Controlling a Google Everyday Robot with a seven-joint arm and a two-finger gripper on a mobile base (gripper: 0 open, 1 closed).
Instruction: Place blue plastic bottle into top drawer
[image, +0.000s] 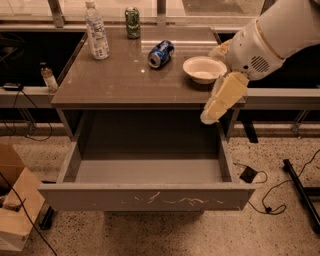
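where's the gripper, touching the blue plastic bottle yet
Apart. The camera view shows the gripper by the front right corner of the table, the blue plastic bottle standing at back left.

Probably robotics lab: gripper (209, 117) at table (125, 80) edge, loose floor cables (272, 198), terrazzo (280, 231).

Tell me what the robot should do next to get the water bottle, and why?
Probably swing the gripper left and back across the table toward the blue plastic bottle. The bottle stands upright at the far left corner, while the gripper hangs at the right edge beside the bowl, far from it. The top drawer is already open.
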